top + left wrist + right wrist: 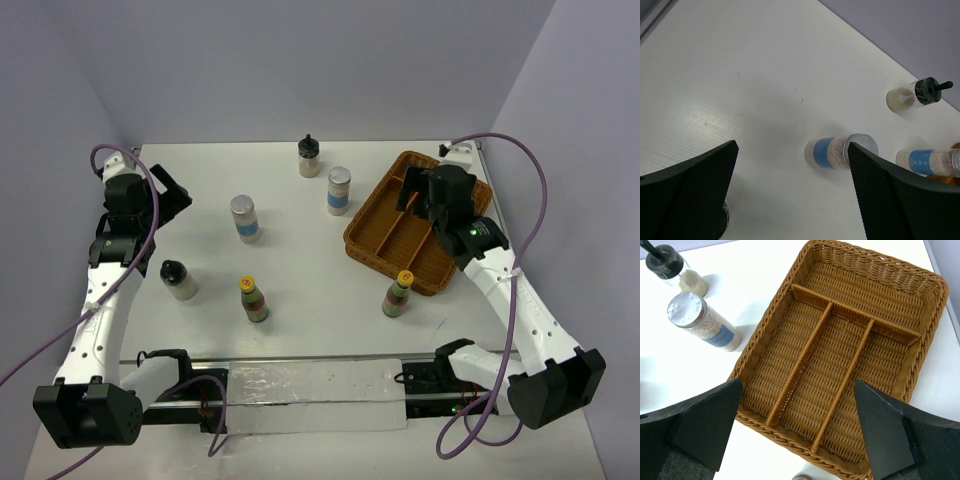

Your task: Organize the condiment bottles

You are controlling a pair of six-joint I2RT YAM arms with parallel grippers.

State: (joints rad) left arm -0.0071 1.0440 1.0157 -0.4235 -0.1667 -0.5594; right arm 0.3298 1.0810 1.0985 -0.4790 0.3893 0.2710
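Note:
Six condiment bottles stand on the white table. The silver-lidded, blue-banded ones are mid-table point(244, 217) and right of it point(339, 190). One black-capped pale bottle is at the back point(309, 157), one near the left point(178, 280). Two yellow-capped dark bottles stand in front point(253, 299), point(398, 294). My left gripper point(168, 195) is open and empty at the far left; its wrist view point(792, 155) shows a blue-banded bottle point(832, 151) ahead. My right gripper point(408, 195) is open and empty above the wicker basket point(385, 266), as its wrist view point(798, 390) shows.
The basket point(870, 262) has three long compartments and one cross compartment, all empty. It sits at the right, by the table's right edge. A clear plastic strip point(310, 395) lies along the front edge between the arm bases. Purple walls close the back and sides.

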